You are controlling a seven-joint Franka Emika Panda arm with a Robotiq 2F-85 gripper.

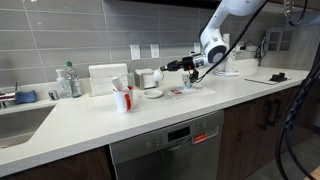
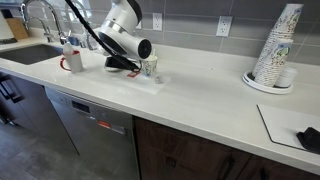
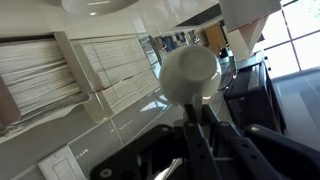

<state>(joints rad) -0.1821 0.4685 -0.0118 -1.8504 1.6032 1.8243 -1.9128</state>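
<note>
**Holding a small white cup aloft, pincer [image 3: 196, 135] clamped on its handle**

Starting at the pincer: in the wrist view its dark fingers are closed on a thin handle. The cup's round base stands right ahead of the lens, pale, smooth and glossy, with the room's light on it. In an exterior view the pincer [image 1: 178, 66] lies level, well above the counter [image 1: 100, 115], its tip aimed along the wall [image 1: 60, 40]. So the cup is up in the air and touches nothing but the fingers.

How far along? By my read the pick-up is done: the cup is gripped, lifted and clear of the worktop. What is left is any placing at all, since it rests in nothing and on nothing.

Just below the arm, a small patterned cup [image 2: 148, 68] stands upright on a thin pale mat [image 2: 152, 84].

Moving outward, the counter is white, flat and matte, stone-like by the look of it, and the wall is grey oblong tile. A red-and-white mug [image 1: 123, 98] sits toward the sink [image 1: 20, 120], with a shallow white bowl [image 1: 153, 93] near it. At the far end is a tall tapered stack of patterned cups [image 2: 275, 50]. Under the worktop sits a brushed-steel dishwasher [image 1: 165, 150].
</note>
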